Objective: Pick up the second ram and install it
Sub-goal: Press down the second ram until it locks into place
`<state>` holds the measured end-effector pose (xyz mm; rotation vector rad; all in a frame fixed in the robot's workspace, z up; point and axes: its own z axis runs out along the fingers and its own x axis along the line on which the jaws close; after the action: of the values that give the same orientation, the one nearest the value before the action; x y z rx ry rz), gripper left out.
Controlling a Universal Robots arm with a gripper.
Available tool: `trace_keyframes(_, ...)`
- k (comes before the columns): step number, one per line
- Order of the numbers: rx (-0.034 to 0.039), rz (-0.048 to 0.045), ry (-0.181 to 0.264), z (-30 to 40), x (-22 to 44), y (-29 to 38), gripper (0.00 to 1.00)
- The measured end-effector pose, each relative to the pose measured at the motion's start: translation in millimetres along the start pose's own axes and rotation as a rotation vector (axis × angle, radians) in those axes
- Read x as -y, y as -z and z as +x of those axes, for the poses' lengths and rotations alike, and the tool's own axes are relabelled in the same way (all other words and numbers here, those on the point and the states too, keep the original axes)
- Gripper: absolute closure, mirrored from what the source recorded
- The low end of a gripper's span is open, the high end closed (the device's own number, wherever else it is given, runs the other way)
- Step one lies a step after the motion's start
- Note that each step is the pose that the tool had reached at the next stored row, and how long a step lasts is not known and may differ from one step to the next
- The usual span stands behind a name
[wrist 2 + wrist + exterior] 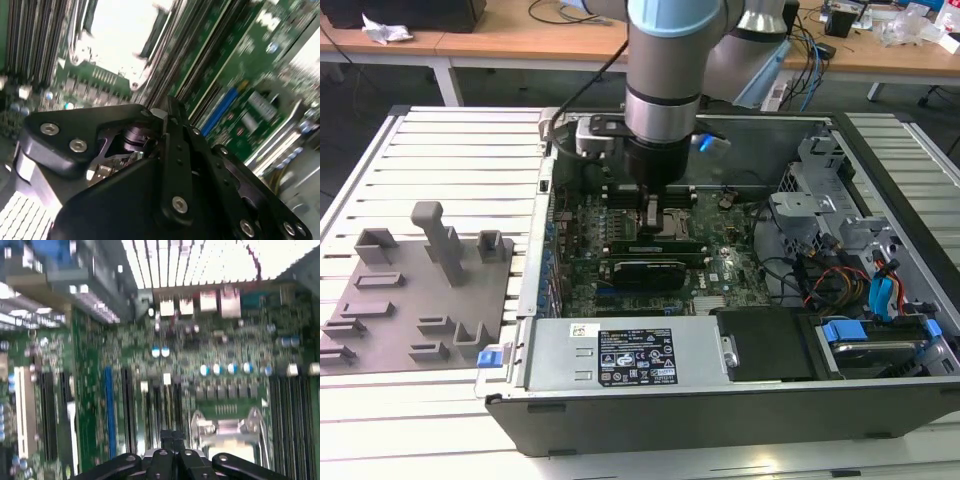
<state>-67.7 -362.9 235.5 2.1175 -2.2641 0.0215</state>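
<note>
My gripper (653, 214) hangs low inside the open computer case, just above the motherboard (720, 265) beside the processor socket (222, 432). In the first wrist view its two black fingers (171, 436) stand pressed together with nothing green between them. A long narrow green stick, which looks like the second ram (650, 243), lies along the memory slots just on the near side of the gripper in the exterior view. I cannot tell whether the fingers touch it. The second wrist view has the gripper's black body (150, 190) in front of the board.
A grey fixture tray (420, 300) with upright posts sits on the slatted table at the exterior view's left. The case wall (720, 400), power supply (630, 355), drive bays and cable bundles (860, 290) hem in the board. Long black slots (295, 410) run beside the socket.
</note>
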Motion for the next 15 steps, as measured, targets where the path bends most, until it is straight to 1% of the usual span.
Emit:
trace_keyframes(1, 0.0003, 0.0023, 0.000, 0.7, -10.3, -1.0, 0.89)
trace_keyframes(2, 0.0003, 0.0033, 0.000, 0.9, -14.6, -2.3, 0.89)
trace_keyframes(8, -0.0001, 0.0030, 0.000, 0.8, -15.8, -8.0, 0.89)
trace_keyframes(10, 0.0026, 0.0047, 0.000, 0.6, -15.6, -5.5, 0.89)
trace_keyframes(11, 0.0017, 0.0039, 0.000, 0.7, -15.1, -3.3, 0.89)
trace_keyframes(12, 0.0022, 0.0023, 0.000, 0.7, -11.3, -1.5, 0.89)
trace_keyframes(13, 0.0022, 0.0003, 0.000, 0.5, -7.5, -1.1, 0.89)
trace_keyframes(14, 0.0021, -0.0026, 0.000, 0.1, -1.9, -0.8, 0.89)
trace_keyframes(15, 0.0019, -0.0092, 0.000, -0.7, 8.7, -0.4, 0.89)
